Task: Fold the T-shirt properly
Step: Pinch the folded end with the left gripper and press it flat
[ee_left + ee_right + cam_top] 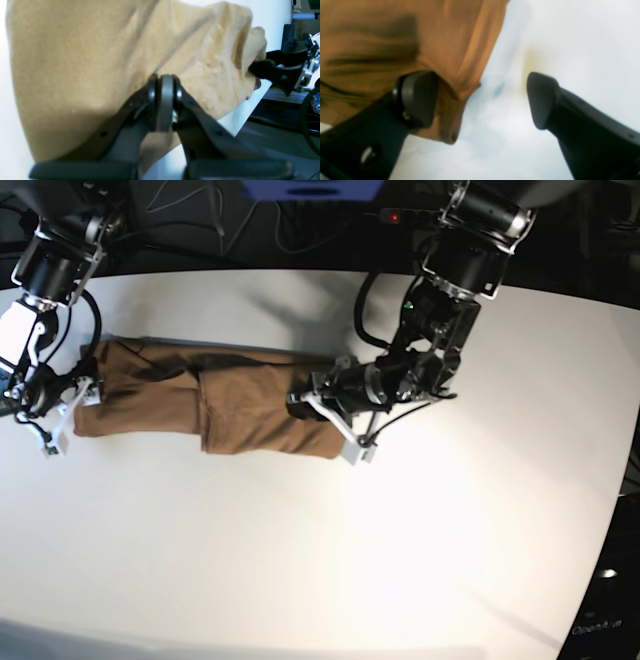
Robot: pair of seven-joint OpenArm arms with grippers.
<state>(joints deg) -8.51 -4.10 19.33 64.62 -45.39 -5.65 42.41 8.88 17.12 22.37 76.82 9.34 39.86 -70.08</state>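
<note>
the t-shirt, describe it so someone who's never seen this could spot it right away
On the white table, between the two arms, lies the T-shirt, folded into a long band. It is tan-brown, the only cloth there, with the left tool shut on one end.

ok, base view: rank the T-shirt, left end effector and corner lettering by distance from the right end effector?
1. T-shirt: nearest, its view-left end lies right at the right end effector.
2. Left end effector: mid-table, at the shirt's other end.
3. White lettering: farthest, in the view's bottom-right corner.
</note>
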